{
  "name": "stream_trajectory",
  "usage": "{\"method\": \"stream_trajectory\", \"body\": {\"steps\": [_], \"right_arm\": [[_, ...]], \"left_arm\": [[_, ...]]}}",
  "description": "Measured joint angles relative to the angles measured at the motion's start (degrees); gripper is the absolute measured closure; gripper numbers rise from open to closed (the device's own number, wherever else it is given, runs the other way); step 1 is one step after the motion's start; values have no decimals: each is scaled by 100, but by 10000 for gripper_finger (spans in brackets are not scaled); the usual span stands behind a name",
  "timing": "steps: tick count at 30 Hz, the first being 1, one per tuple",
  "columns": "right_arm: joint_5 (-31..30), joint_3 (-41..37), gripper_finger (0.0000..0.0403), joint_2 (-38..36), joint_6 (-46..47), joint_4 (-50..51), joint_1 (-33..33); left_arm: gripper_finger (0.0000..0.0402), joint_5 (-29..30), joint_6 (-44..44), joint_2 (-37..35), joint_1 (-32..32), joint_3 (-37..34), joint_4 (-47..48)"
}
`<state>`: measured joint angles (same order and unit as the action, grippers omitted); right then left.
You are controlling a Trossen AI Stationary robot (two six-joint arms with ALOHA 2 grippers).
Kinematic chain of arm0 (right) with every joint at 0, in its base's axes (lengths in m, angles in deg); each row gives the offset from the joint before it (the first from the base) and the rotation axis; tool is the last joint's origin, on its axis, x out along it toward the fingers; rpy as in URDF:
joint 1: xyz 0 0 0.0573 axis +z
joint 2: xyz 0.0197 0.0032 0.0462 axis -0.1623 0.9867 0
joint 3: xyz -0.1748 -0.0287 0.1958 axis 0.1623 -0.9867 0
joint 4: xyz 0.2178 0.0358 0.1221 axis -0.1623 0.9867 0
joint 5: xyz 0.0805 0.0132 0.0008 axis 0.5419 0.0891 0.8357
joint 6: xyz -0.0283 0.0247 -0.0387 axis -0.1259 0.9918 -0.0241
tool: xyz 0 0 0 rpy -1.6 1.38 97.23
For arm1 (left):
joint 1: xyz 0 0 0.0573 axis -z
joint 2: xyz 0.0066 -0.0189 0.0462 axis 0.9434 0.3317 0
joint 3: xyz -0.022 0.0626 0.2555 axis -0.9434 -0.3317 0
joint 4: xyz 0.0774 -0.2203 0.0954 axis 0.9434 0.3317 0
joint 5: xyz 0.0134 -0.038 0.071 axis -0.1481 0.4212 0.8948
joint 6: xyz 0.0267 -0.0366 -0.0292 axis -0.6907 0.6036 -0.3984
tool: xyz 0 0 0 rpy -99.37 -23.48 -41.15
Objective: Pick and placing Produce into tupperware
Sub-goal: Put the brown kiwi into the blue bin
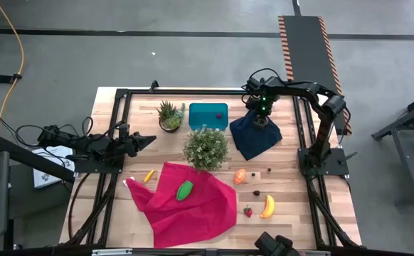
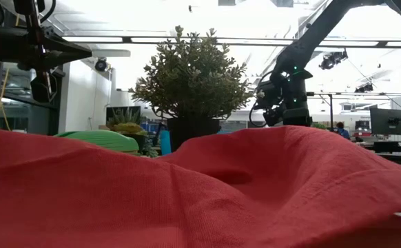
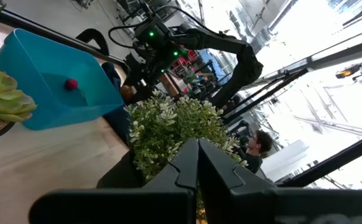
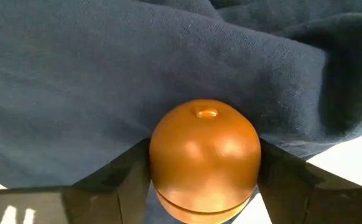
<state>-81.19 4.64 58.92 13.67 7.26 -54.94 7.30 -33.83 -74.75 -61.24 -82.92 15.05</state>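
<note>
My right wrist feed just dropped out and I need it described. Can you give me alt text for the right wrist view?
A round brown-orange toy fruit fills the middle of the view, sitting between the right gripper's two dark fingers, which flank it on either side. Behind it lies rumpled navy blue cloth, with a bit of pale surface showing at the edge.

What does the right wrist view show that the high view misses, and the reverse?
Only the right wrist view: a brown-orange round piece sitting between the right hand's fingers, against the navy cloth.

Only the high view: the teal tub, the red cloth with a green piece, the banana, the strawberry, both potted plants, and the left hand waiting at the table's left.

Both: the navy cloth under the right hand.
</note>
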Motion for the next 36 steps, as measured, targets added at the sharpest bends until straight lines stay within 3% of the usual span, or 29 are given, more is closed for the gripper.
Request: {"method": "stream_trajectory", "body": {"steps": [10,22,36], "right_arm": [[-20,-28,178,-38,79,237,0],[43,-28,178,-756,284,313,0],[985,-22,178,-2030,1059,183,17]], "left_arm": [[401,0,-6,0,0,0,1],[401,0,-6,0,0,0,1],[401,0,-8,0,1,-1,2]]}}
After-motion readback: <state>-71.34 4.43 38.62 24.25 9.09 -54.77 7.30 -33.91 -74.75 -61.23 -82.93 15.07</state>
